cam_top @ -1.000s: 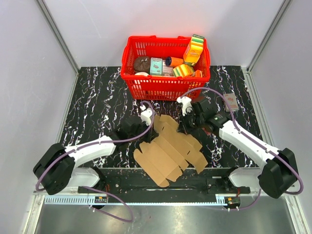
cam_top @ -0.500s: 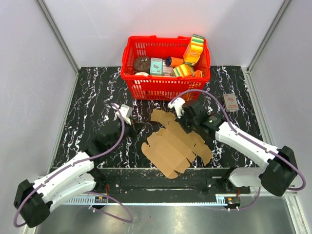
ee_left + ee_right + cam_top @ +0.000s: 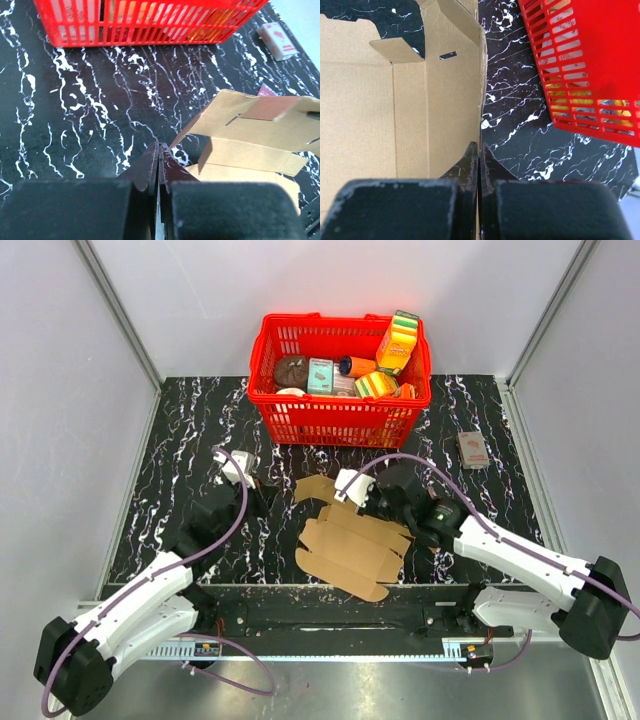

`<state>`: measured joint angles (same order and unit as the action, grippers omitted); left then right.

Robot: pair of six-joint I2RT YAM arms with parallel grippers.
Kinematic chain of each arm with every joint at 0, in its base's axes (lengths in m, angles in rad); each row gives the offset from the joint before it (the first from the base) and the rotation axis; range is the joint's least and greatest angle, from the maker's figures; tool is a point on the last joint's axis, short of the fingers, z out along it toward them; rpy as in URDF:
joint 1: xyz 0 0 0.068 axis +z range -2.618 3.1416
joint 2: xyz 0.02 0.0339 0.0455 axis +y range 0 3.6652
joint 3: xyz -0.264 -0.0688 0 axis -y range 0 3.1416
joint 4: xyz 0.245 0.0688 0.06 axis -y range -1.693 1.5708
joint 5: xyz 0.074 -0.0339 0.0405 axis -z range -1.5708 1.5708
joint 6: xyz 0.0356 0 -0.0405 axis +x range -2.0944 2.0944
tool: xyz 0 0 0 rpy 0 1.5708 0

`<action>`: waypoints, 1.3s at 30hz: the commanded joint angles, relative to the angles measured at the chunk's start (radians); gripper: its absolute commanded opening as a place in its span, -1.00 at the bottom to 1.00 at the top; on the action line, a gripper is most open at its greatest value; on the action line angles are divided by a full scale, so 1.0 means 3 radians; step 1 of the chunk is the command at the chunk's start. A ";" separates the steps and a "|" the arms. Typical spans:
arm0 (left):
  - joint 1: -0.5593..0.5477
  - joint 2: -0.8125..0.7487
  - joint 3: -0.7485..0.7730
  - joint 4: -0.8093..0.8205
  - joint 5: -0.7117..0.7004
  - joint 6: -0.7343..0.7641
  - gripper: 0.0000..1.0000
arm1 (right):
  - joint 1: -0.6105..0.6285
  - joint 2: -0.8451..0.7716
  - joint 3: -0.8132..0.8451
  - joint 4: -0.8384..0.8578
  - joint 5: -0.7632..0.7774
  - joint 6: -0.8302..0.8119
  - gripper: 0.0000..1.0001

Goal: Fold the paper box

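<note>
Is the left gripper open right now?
No, the left wrist view shows the left gripper with its two fingers pressed flat together and nothing between them.

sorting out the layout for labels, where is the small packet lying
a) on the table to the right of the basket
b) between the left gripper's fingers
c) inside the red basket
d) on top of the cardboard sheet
a: the small packet lies flat on the table, to the right of the red basket and apart from the paper box.
</note>
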<state>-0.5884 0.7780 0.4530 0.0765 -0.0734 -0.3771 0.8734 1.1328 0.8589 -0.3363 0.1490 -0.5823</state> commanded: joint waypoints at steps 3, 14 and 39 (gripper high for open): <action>0.0197 0.0055 -0.0068 0.0292 -0.0113 -0.0093 -0.91 | 0.0121 -0.0207 -0.0194 0.0333 -0.0031 -0.0590 -1.00; 0.0325 0.0586 -0.0022 0.0742 0.0315 0.0009 -0.84 | 0.0233 -0.0273 -0.0398 0.0405 -0.0190 -0.1024 -1.00; 0.0325 0.1748 0.0147 0.1692 0.1446 0.0045 -0.69 | 0.0269 -0.0222 -0.0455 0.0523 -0.0379 -0.1071 -1.00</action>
<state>-0.4957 1.2938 0.4911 0.4538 0.2604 -0.3565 0.9428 1.0542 0.7303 -0.2398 0.0246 -0.8768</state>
